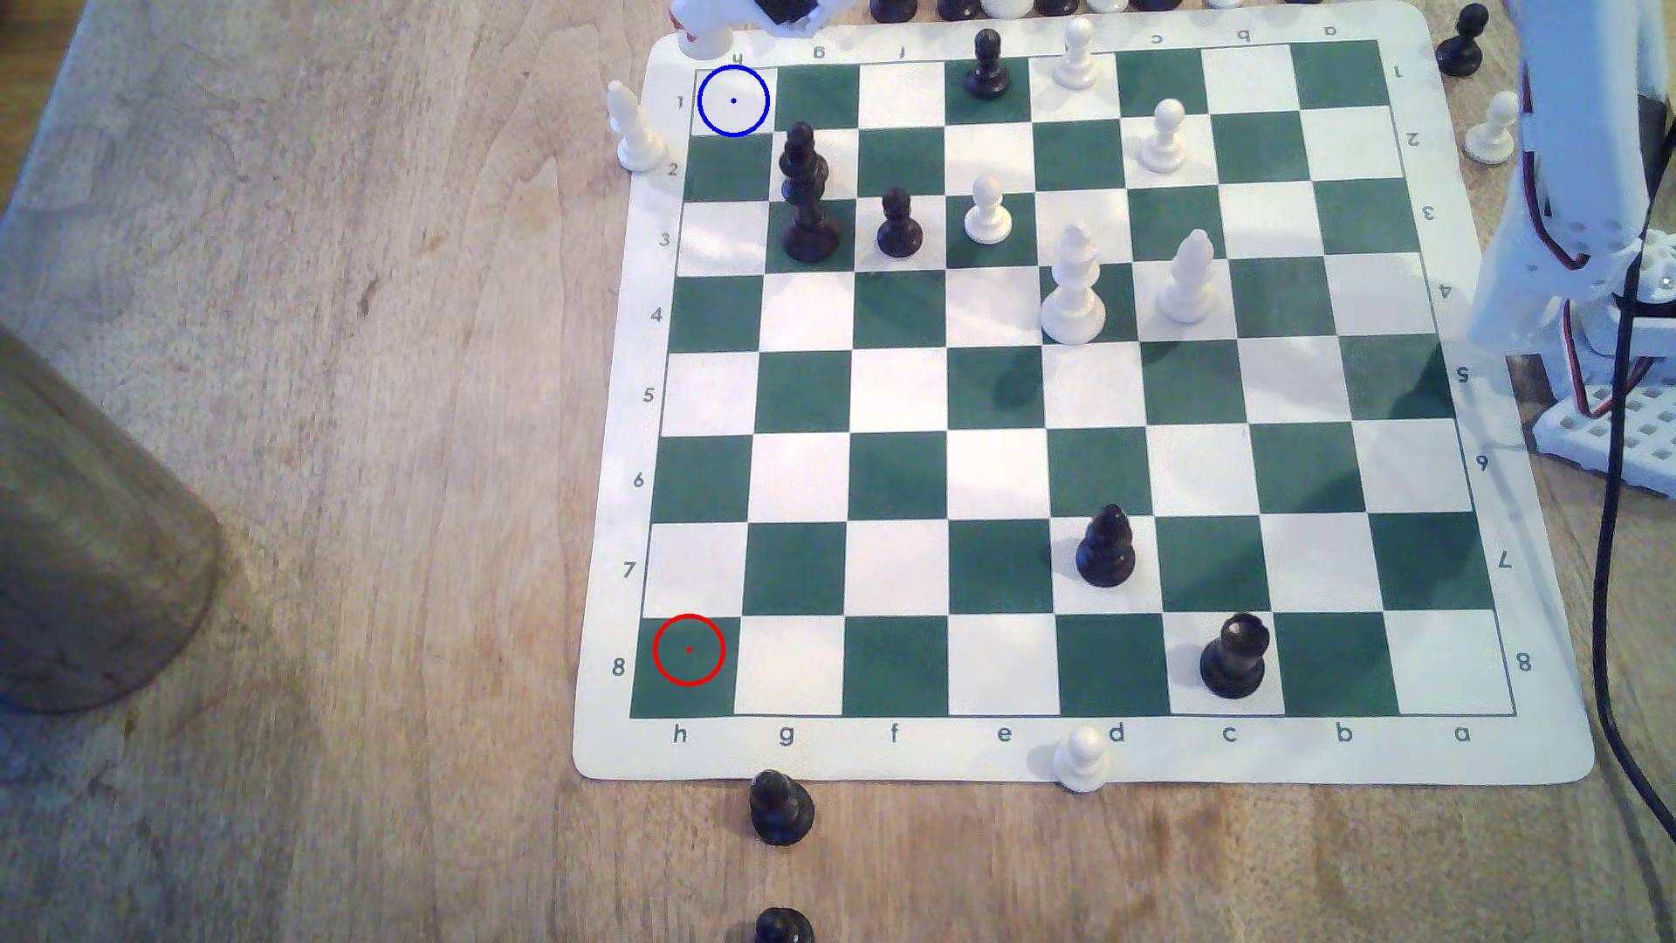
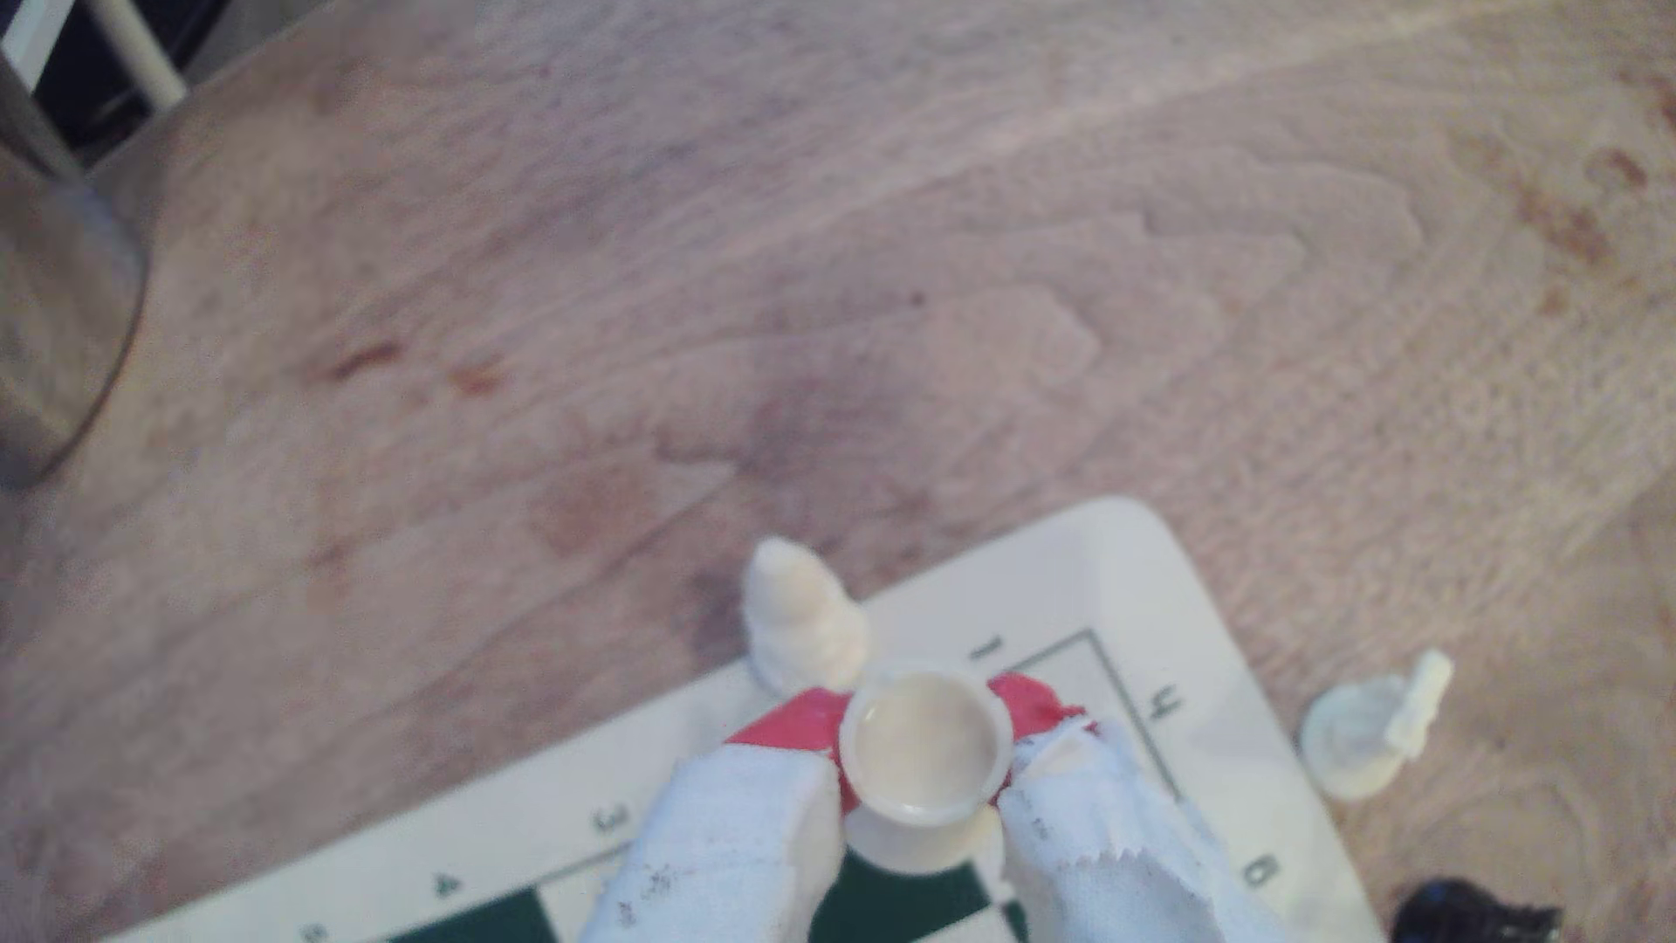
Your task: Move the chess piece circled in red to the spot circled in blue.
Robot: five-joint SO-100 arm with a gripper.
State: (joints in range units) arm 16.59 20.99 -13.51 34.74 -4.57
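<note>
The chess piece, a cream-white rook seen from above in the wrist view, sits between my white fingers, which carry red tape. My gripper is shut on it. In the exterior view my gripper is at the top edge, with the chess piece under it over the mat's corner, just beyond the spot. The spot is a cream square with a blue ring and dot, and it is bare. The red-ringed green square at the near corner is bare too. The piece is lifted clear of the mat.
A white bishop stands off the mat beside the spot. Two tall black pieces and a black pawn stand close by. Spare pieces line the far edge. A wooden cylinder is at the exterior view's left, the arm base at its right.
</note>
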